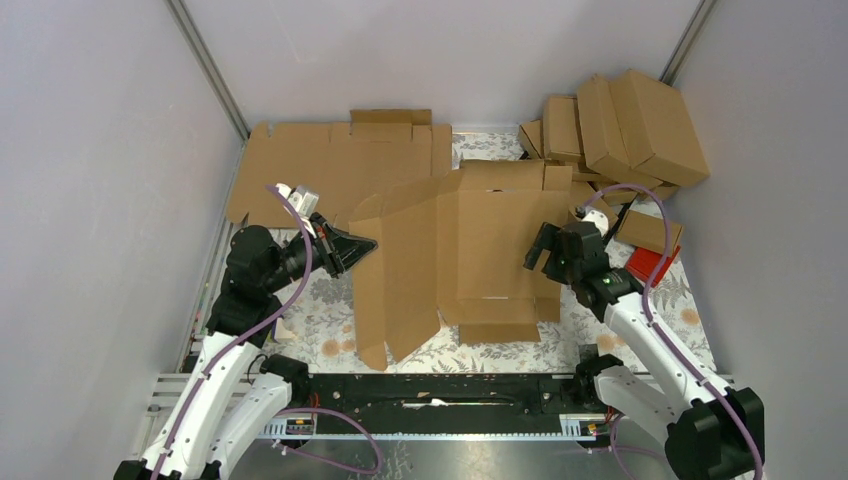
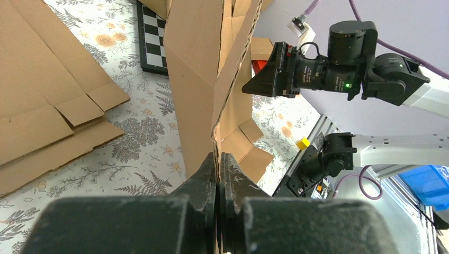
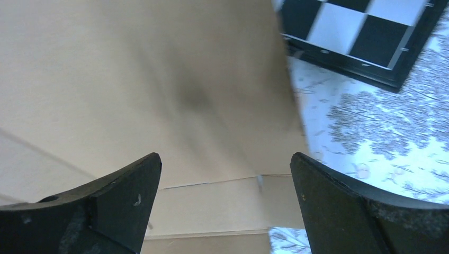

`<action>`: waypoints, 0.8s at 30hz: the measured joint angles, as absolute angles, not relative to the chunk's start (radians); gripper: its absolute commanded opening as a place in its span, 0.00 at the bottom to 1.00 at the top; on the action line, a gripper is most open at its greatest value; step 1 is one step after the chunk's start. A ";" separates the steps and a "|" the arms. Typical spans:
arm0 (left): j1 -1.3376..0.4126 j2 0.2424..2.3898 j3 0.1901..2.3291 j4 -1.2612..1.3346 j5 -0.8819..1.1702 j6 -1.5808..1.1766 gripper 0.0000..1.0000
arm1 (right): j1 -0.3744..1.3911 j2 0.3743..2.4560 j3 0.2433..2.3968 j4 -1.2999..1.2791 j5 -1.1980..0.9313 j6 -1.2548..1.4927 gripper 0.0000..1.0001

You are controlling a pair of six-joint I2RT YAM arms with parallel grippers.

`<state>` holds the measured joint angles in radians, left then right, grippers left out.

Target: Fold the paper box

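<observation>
Large plain brown corrugated cardboard paper box (image 1: pixel 460 250): die-cut sheet with notched flaps and crease lines, mid-worktop between the two arms; left panels lifted off the cloth and bent along their creases, middle panel lying flatter, a short flap pointing toward the arm bases.

Black left pincer (image 2: pixel 218 159): fingers pressed together, clamped on the edge of the paper box's raised left flap; seen from above, at the box's left side.

Black right pincer (image 3: pixel 225 169): fingers spread wide apart, gripping nothing; bare cardboard face close in front of them; seen from above, just inside the box's right edge.

Floral-patterned cloth worktop (image 1: pixel 320 325): under everything, bare patches showing near the left arm and along the near edge.

Flat brown cardboard sheet (image 1: pixel 330 165): unfolded, lying at the back left, apart from the left pincer.

Pile of folded brown cardboard cartons (image 1: pixel 620 125): heaped in the back right corner, leaning on each other.

Black-and-white checkered board (image 3: pixel 360 37): flat on the cloth, beyond the paper box's edge in the right wrist view; mostly hidden from above.

Small red block (image 1: pixel 650 265): at the right, near the right arm, partly under a small cardboard piece.
</observation>
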<state>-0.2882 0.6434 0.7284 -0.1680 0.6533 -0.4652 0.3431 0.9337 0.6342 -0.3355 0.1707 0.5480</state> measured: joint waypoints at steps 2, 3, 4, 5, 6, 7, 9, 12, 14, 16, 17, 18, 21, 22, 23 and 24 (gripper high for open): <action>-0.288 0.643 0.728 -0.168 0.651 -0.463 0.00 | 0.311 0.932 0.611 -0.339 0.197 0.540 1.00; -0.288 0.643 0.728 -0.168 0.651 -0.463 0.00 | 0.302 0.930 0.599 -0.340 0.208 0.536 1.00; -0.288 0.643 0.728 -0.168 0.651 -0.463 0.00 | 0.292 0.929 0.585 -0.340 0.223 0.531 1.00; -0.288 0.643 0.728 -0.169 0.651 -0.462 0.00 | 0.285 0.929 0.574 -0.339 0.228 0.527 1.00; -0.288 0.643 0.728 -0.170 0.651 -0.462 0.00 | 0.276 0.929 0.561 -0.338 0.234 0.520 1.00; -0.288 0.643 0.728 -0.170 0.650 -0.461 0.00 | 0.268 0.929 0.552 -0.335 0.235 0.514 1.00; -0.288 0.643 0.728 -0.170 0.651 -0.460 0.00 | 0.254 0.933 0.543 -0.324 0.226 0.497 1.00; -0.288 0.643 0.728 -0.170 0.651 -0.460 0.00 | 0.241 0.945 0.542 -0.289 0.186 0.463 1.00; -0.288 0.643 0.728 -0.170 0.651 -0.459 0.00 | 0.240 0.946 0.542 -0.265 0.149 0.438 1.00; -0.288 0.643 0.728 -0.170 0.651 -0.460 0.00 | 0.240 0.938 0.541 -0.237 0.115 0.408 1.00; -0.288 0.643 0.728 -0.170 0.651 -0.460 0.00 | 0.240 0.931 0.539 -0.226 0.102 0.394 1.00; -0.288 0.643 0.728 -0.170 0.651 -0.460 0.00 | 0.240 0.925 0.539 -0.219 0.089 0.382 0.97; -0.288 0.643 0.728 -0.170 0.651 -0.460 0.00 | 0.240 0.917 0.538 -0.193 0.036 0.353 0.86; -0.288 0.643 0.728 -0.170 0.651 -0.460 0.00 | 0.240 0.917 0.538 -0.188 0.017 0.347 0.83; -0.288 0.643 0.728 -0.170 0.651 -0.460 0.00 | 0.240 0.917 0.537 -0.181 -0.005 0.344 0.80; -0.288 0.643 0.728 -0.170 0.651 -0.460 0.00 | 0.240 0.916 0.533 -0.168 -0.025 0.343 0.77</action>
<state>-0.2882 0.6434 0.7284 -0.1699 0.6510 -0.4603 0.2401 0.9157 0.5331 -0.1684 -0.0246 0.3431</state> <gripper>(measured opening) 0.014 0.852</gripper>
